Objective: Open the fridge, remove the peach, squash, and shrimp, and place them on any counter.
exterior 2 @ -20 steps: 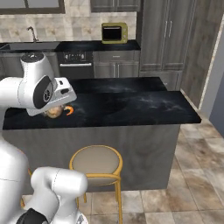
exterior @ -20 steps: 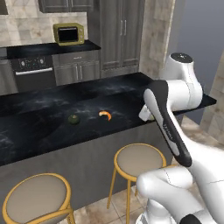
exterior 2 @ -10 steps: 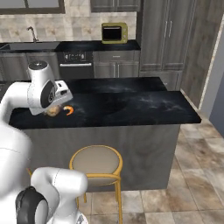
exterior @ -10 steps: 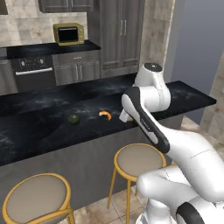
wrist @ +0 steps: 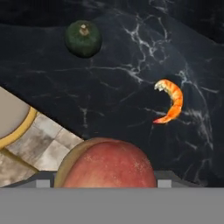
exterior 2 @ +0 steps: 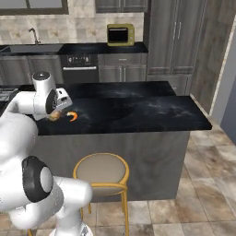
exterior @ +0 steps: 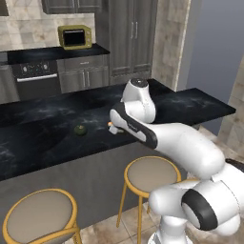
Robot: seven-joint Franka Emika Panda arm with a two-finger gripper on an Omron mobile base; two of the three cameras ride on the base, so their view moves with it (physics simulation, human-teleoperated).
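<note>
Hand view: red-orange peach (wrist: pixel 107 164) with tan edge, faintly speckled.

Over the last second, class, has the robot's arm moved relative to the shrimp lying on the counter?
Yes. In the left base view the arm has swung left along the counter, from well right of the shrimp to directly over it, toward the squash.

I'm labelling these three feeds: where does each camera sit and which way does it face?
Left base view: behind the arm's left, facing the glossy black marble counter; white arm at right.
Right base view: behind its right, same counter; arm at left.
Hand view: on the hand, looking down at the curved orange shrimp, also in the right view, and the round reddish peach.
</note>
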